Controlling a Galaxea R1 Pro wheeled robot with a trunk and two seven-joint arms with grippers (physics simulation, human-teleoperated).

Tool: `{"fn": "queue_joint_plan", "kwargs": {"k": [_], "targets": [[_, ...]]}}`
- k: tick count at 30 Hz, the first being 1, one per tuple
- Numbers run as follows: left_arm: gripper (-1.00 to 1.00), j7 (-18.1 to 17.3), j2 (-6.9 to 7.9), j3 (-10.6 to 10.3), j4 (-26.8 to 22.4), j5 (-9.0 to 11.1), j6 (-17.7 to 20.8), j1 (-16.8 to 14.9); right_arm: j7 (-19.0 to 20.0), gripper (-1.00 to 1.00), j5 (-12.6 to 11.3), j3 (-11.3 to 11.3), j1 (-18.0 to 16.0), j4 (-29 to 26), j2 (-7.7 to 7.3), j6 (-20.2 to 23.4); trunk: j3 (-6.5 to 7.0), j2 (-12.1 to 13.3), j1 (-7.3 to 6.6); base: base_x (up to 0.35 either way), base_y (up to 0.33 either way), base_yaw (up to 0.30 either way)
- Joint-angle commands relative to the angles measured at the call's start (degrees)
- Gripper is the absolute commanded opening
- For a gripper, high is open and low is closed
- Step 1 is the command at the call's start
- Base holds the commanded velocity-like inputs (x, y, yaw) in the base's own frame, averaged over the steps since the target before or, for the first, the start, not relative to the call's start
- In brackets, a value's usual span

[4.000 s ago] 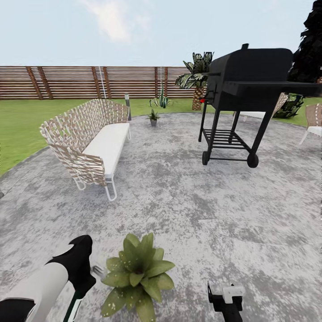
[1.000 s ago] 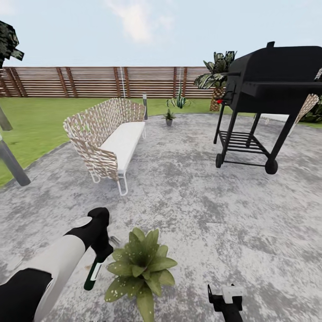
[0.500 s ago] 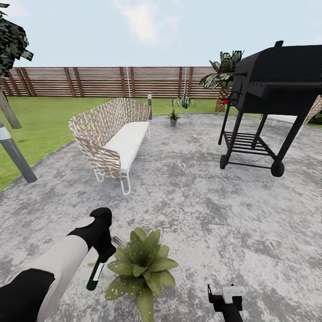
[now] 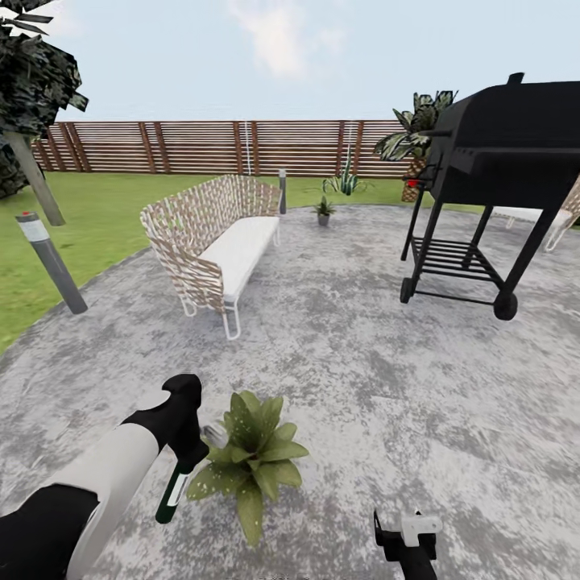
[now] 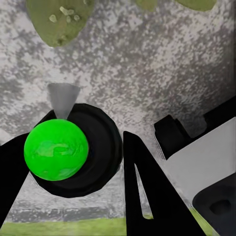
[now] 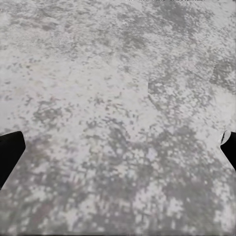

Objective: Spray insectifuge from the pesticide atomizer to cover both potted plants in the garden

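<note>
Head view: left gripper (image 4: 187, 459) low over the round grey speckled paving (image 4: 362, 362), near its near edge, jaws clamped on the pesticide atomizer (image 4: 173, 491), whose dark-green body w/ a pale label hangs down-left below the black wrist. Atomizer sits just beside the near potted plant (image 4: 246, 459), a rosette of broad green leaves standing on the paving; can't tell if they touch. 2nd potted plant (image 4: 324, 211) is at the paving's far edge in a small grey pot, well apart from the 1st. Wicker bench (image 4: 213, 242) w/ white cushion stands on the left part of the paving, a black grill (image 4: 491, 169) on wheels at right. Grey bollard light (image 4: 50, 262) on the lawn (image 4: 89, 217) at left, brown slatted fence (image 4: 201, 147) behind. Right gripper (image 4: 407, 536) at the bottom edge, pale block atop black body. Left wrist view: atomizer (image 5: 64, 145) seen end-on, bright green cap in a black ring w/ grey nozzle cone, held between black fingers (image 5: 147, 191); leaf (image 5: 59, 22) w/ pale specks beyond it over the paving. Right wrist view: bare speckled paving (image 6: 118, 113), black fingertips (image 6: 9, 152) at opposite edges, spread wide apart, nothing between them
</note>
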Motion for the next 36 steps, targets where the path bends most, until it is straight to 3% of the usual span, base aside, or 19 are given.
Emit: {"fn": "queue_joint_plan", "kwargs": {"k": [1,8,15,23,36], "targets": [[-1.0,-0.6,0.03,-0.3,-0.1,-0.4,0.5,-0.1,-0.6,1.0,0.6,0.1,0.0,0.0,0.01,0.0,-0.05,0.0,-0.02,-0.079,-0.207,0.276],[-1.0,-0.5,0.13,-0.4,0.0,-0.6,0.5,0.5,-0.6,1.0,0.6,0.1,0.0,0.0,-0.02,0.0,-0.05,0.0,-0.02,-0.011,-0.122,0.251],[-1.0,-0.5,0.64,-0.4,0.4,-0.7,0.5,0.7,-0.6,1.0,0.6,0.1,0.0,0.0,-0.07,0.0,-0.05,0.0,-0.02,0.0,-0.002,0.021],[-1.0,-0.5,0.13,-0.4,0.3,-0.6,0.5,0.3,-0.5,1.0,0.6,0.1,0.0,0.0,0.02,0.0,-0.05,0.0,-0.02,0.128,-0.081,0.026],[-1.0,-0.6,0.09,-0.6,0.3,-0.7,0.5,0.6,-0.5,1.0,0.6,0.1,0.0,0.0,0.11,0.0,-0.05,0.0,-0.02,0.117,-0.193,0.262]]}}
